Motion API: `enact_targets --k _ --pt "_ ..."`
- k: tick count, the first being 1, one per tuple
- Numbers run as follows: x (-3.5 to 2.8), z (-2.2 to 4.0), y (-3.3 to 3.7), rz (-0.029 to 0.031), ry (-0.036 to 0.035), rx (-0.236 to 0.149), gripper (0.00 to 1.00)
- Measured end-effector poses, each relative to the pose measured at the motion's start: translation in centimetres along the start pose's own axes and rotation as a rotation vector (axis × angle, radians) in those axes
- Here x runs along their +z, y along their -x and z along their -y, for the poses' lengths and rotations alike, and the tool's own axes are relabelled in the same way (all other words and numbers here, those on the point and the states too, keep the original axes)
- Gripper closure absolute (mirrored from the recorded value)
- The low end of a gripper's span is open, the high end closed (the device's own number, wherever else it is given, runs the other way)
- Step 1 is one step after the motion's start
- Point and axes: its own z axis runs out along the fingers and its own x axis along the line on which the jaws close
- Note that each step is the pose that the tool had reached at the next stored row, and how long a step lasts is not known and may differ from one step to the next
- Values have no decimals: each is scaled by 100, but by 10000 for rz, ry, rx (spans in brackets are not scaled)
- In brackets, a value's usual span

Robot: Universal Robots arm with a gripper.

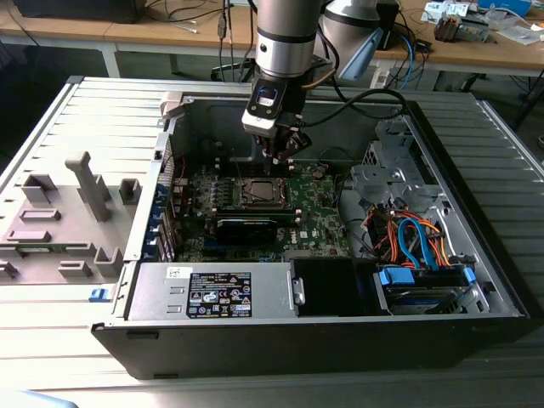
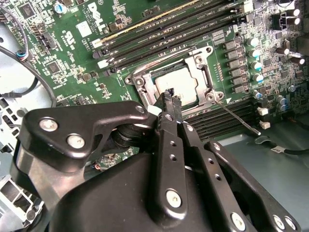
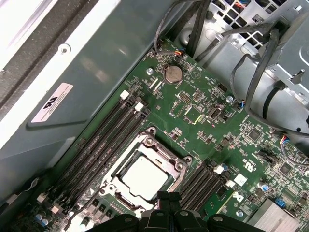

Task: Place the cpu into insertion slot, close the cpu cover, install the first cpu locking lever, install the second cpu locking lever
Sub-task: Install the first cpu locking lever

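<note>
The cpu (image 2: 177,83), where is it lying?

Flat in the insertion slot (image 1: 262,192), silver top up, in the middle of the board inside the open computer case (image 1: 323,336).

And the cpu cover (image 3: 179,166)?

Down over it, as far as I can judge. In both wrist views the frame lies flat round the chip, which shows through its window.

Where is your hand (image 2: 170,95)?

Low over the slot. In the exterior view it hangs at the slot's far edge, so the slot lies just near of me and a touch to the exterior view's left. In the second wrist view my fingertips are over the frame's edge, pressed together, with nothing between them that I can see.

What does the work turn on, then?

A thin lever rod (image 2: 237,116). It starts at the frame's corner just beside my fingertips and runs slantwise away from the slot, over the memory slots (image 2: 212,121) on that side. Its root is the end nearer me and its bent tip is the farther one. Whether it is hooked down I cannot tell, though it looks free to me.
</note>
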Motion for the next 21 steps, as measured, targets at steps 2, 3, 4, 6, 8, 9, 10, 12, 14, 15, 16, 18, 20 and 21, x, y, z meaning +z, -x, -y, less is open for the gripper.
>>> enact_targets --k 2,3,4,6,8,9,10,12,14,15,16,18,20,21 --pt "0 0 0 2 1 -26 89" --pt "0 0 0 2 2 -35 89" --pt "0 0 0 3 2 -43 89" --pt "0 0 0 4 3 -59 89" --pt "0 0 0 5 4 -79 89" --pt "0 0 0 6 4 -93 89" --pt "0 0 0 6 5 -99 89" --pt "0 0 0 7 6 -120 89" --pt "0 0 0 8 7 -138 89" --pt "0 0 0 9 7 -146 89" --pt "0 0 0 9 8 -152 89" --pt "0 0 0 10 8 -165 89" --pt "0 0 0 11 10 -187 89" --pt "0 0 0 11 9 -192 89"
